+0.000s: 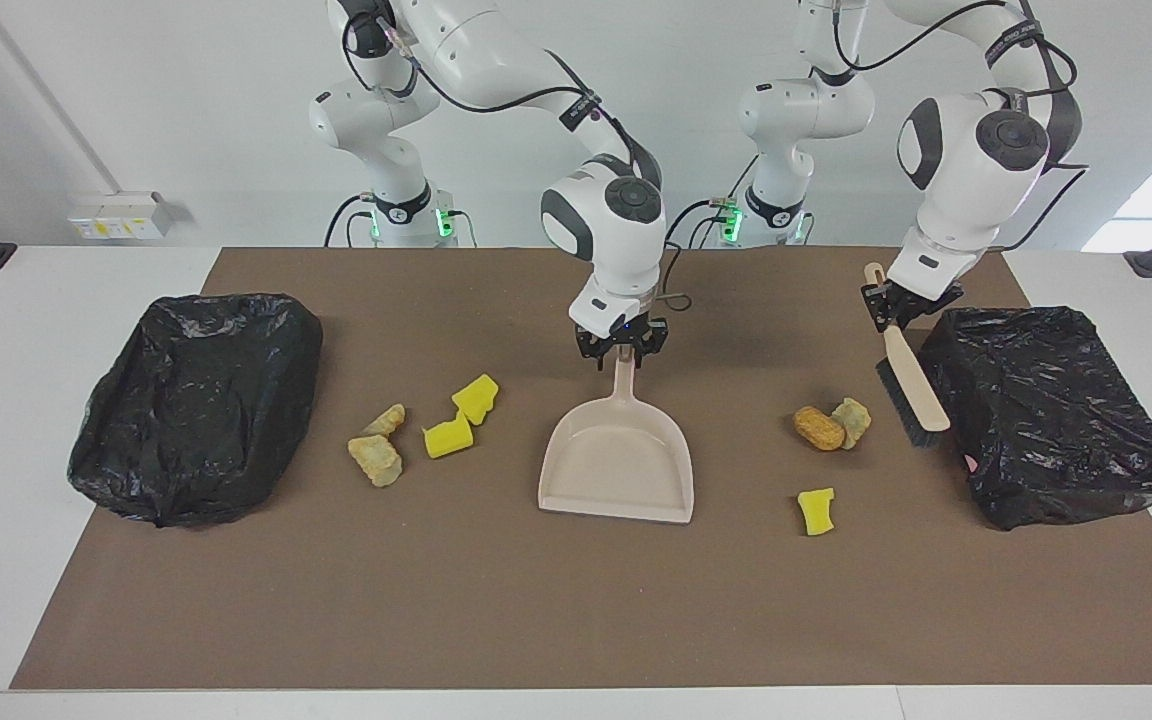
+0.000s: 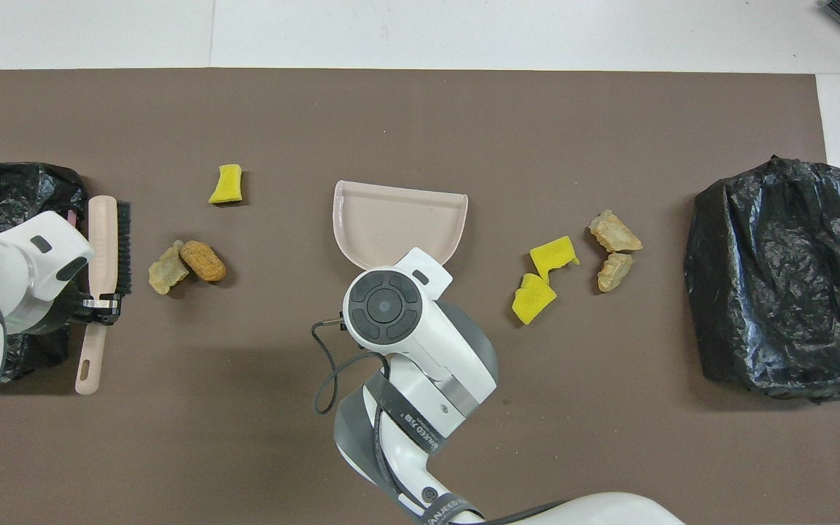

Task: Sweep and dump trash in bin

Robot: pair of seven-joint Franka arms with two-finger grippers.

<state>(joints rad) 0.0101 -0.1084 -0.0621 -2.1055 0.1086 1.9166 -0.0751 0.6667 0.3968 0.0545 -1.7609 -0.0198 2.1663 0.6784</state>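
A brown mat (image 1: pixel 576 610) covers most of the white table (image 1: pixel 6 330). On it stand two bins lined with black bags: one bin (image 1: pixel 196 405) at the right arm's end and the other bin (image 1: pixel 1051 410) at the left arm's end. Between them, about mid-mat, the beige dustpan (image 1: pixel 618 465) lies flat, its mouth turned away from the robots and its handle pointing toward them. The right gripper (image 1: pixel 622 345) sits at the end of that handle; whether it has clenched on it I cannot tell. The left gripper (image 1: pixel 898 312) is clenched on the handle of the brush (image 1: pixel 914 385), which hangs tilted, bristle end down, just beside the bin at the left arm's end. The trash lies on the mat in two groups. Between the dustpan and the right arm's bin are two yellow sponge chunks (image 1: pixel 476 397) touching each other and two beige lumps (image 1: pixel 376 460). Between the dustpan and the brush, an orange-brown lump (image 1: pixel 819 428) touches a pale lump (image 1: pixel 851 420), and a lone sponge piece (image 1: pixel 815 511) lies farther from the robots than that pair
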